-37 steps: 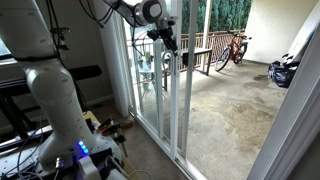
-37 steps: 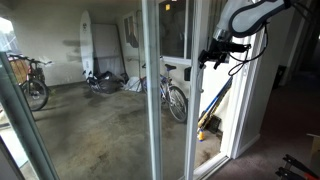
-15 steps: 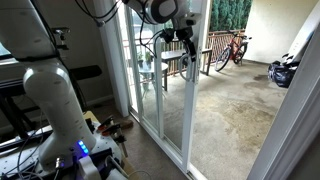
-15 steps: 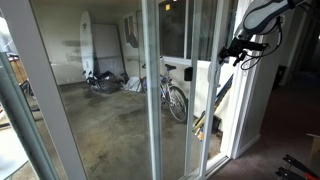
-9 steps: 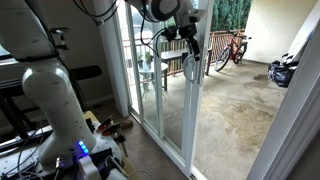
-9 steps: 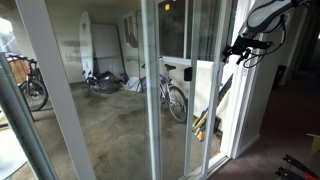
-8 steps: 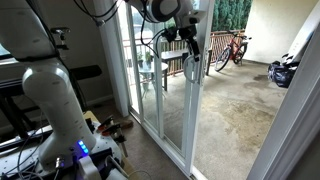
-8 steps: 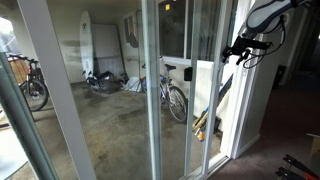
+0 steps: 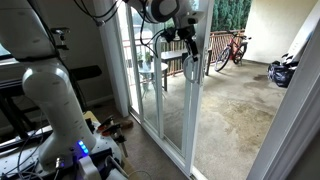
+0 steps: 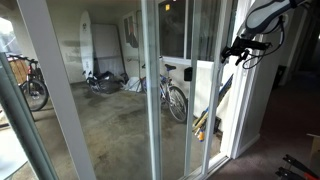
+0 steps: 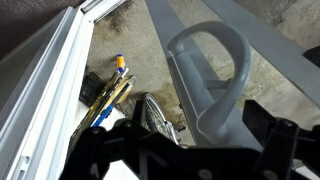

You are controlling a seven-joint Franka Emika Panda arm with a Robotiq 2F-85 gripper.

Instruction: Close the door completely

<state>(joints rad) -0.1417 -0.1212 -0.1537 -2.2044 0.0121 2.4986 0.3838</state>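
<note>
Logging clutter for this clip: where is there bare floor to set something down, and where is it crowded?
Bare concrete lies open on the patio between the door and the dark gear at the right edge, short of the red bike. Crowded: the cables by the robot base, and around the gripper at the grey handle.

No lettering, label, brand, number or sign is showing legibly in any of the views. Nothing readable is appearing on the door (image 9: 176, 95), on its frame, or on the robot's white body (image 9: 55, 100). The bicycles and other items on the patio are standing too small and blurred for any markings on them to be made out.
</note>
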